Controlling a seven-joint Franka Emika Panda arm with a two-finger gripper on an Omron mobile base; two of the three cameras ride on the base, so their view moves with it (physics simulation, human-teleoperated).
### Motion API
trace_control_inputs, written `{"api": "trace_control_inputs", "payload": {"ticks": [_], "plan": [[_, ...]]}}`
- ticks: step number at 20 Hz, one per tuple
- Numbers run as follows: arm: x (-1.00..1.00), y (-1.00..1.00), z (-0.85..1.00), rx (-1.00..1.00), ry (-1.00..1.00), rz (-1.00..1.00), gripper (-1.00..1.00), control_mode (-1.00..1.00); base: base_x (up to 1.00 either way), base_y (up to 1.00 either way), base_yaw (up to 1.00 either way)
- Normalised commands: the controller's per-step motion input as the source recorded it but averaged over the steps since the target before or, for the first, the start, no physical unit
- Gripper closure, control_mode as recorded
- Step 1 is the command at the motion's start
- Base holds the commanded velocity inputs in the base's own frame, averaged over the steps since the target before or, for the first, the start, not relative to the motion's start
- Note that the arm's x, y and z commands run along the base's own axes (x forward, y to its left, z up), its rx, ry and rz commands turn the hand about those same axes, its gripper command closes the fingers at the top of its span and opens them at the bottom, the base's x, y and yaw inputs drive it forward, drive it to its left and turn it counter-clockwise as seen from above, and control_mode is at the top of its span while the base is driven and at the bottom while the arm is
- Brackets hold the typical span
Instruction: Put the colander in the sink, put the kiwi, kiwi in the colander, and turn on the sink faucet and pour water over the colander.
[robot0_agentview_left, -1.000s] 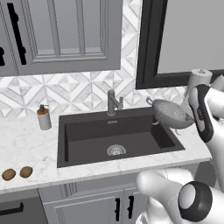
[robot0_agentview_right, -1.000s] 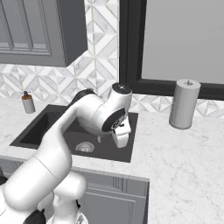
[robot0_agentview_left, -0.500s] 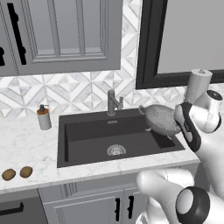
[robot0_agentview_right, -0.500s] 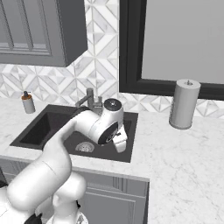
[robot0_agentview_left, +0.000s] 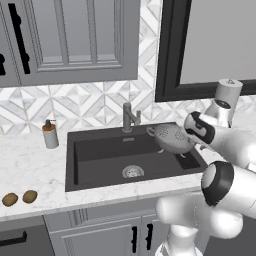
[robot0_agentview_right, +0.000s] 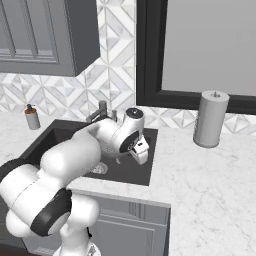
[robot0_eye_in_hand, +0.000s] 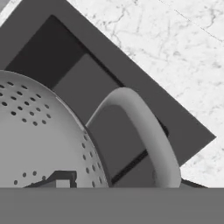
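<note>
The colander (robot0_agentview_left: 171, 136), a silver-grey bowl pierced with holes, hangs tilted above the right part of the sink (robot0_agentview_left: 100, 150). My gripper (robot0_agentview_left: 191, 141) is shut on its right rim by a loop handle (robot0_eye_in_hand: 146, 131). In the hand view the colander (robot0_eye_in_hand: 39, 140) sits at lower left, with the gripper (robot0_eye_in_hand: 124, 181) at the bottom and the dark sink (robot0_eye_in_hand: 100, 100) below. Two brown kiwis (robot0_agentview_left: 10, 199) (robot0_agentview_left: 30, 196) lie on the counter left of the sink. The sink faucet (robot0_agentview_left: 129, 117) stands behind the basin, just left of the colander.
A white soap bottle (robot0_agentview_left: 50, 135) stands on the marble counter (robot0_agentview_left: 30, 165) at the sink's back left. A paper towel roll (robot0_agentview_right: 210, 119) is on the counter to the right. Grey cabinets hang above, and a dark-framed window is behind.
The gripper has carried the colander leftward and down, from above the sink's right edge to over the basin near the faucet. The kiwis have not moved.
</note>
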Motion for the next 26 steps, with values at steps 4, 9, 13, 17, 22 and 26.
{"api": "trace_control_inputs", "payload": {"ticks": [4,9,13,17,22,26], "plan": [[0.27,0.00,-0.31,0.00,0.15,0.16,1.00,-1.00,0.00,0.00,0.00],[0.01,0.01,-0.34,0.00,0.06,0.14,1.00,-1.00,0.00,0.00,0.00],[0.00,0.15,-0.33,0.01,0.00,0.11,1.00,-1.00,0.00,0.00,0.00],[0.00,0.32,-0.29,0.00,0.00,0.06,1.00,-1.00,0.00,0.00,0.00],[0.05,0.45,-0.23,0.00,0.00,0.01,1.00,-1.00,0.00,0.00,0.00],[0.17,0.43,-0.19,0.00,0.00,0.00,1.00,-1.00,0.00,0.00,0.00]]}}
